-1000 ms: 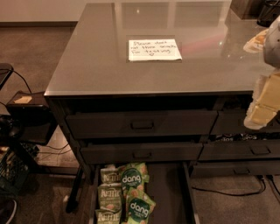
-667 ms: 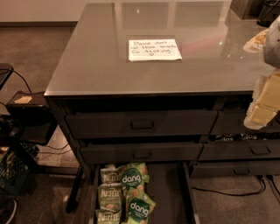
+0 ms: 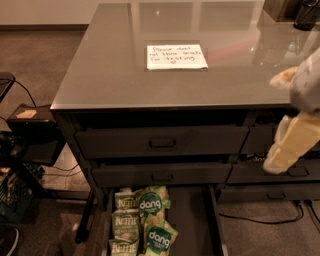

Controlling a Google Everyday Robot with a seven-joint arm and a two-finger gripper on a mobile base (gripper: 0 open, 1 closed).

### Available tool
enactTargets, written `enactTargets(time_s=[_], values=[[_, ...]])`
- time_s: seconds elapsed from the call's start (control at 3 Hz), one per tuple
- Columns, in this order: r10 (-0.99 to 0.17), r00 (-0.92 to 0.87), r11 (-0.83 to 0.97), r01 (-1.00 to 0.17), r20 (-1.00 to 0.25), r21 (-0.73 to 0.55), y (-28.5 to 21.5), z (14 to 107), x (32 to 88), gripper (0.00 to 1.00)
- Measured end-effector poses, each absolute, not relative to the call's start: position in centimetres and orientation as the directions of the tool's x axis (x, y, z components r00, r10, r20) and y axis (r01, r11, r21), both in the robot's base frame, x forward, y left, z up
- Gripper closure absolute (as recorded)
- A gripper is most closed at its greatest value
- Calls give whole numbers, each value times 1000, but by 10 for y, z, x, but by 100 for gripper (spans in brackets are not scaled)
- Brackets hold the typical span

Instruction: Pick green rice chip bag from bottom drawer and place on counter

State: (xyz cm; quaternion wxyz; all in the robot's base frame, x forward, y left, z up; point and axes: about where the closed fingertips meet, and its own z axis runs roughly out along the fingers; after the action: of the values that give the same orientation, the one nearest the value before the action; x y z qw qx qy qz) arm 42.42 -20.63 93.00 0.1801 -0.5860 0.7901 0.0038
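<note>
Two green rice chip bags lie in the open bottom drawer (image 3: 192, 220), low in the camera view: one (image 3: 150, 204) further back and one (image 3: 158, 238) nearer the front. Both are light green with a dark round "dang" badge. Paler Kettle bags (image 3: 125, 222) lie just left of them. The glossy grey counter (image 3: 110, 70) fills the upper view and bears a white handwritten note (image 3: 176, 56). My gripper (image 3: 294, 137), cream-coloured, hangs at the right edge in front of the counter's front right corner, well above and to the right of the bags, holding nothing I can see.
Two closed drawer fronts with recessed handles (image 3: 162, 142) (image 3: 161, 176) sit above the open drawer. A second drawer stack (image 3: 280, 172) is on the right. A black box (image 3: 35, 130), cables and a crate (image 3: 12, 200) stand on the floor at left. A dark object (image 3: 307, 12) sits on the counter's far right.
</note>
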Motion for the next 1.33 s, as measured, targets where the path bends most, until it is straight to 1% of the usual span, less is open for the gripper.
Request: enactTargets(time_s=[0.67, 1.0, 1.33], values=[[-871, -259, 333, -936, -417, -116, -177, 816, 403, 0], [-827, -253, 331, -941, -502, -70, -157, 762, 403, 0], [-827, -253, 331, -941, -502, -71, -157, 762, 403, 0]])
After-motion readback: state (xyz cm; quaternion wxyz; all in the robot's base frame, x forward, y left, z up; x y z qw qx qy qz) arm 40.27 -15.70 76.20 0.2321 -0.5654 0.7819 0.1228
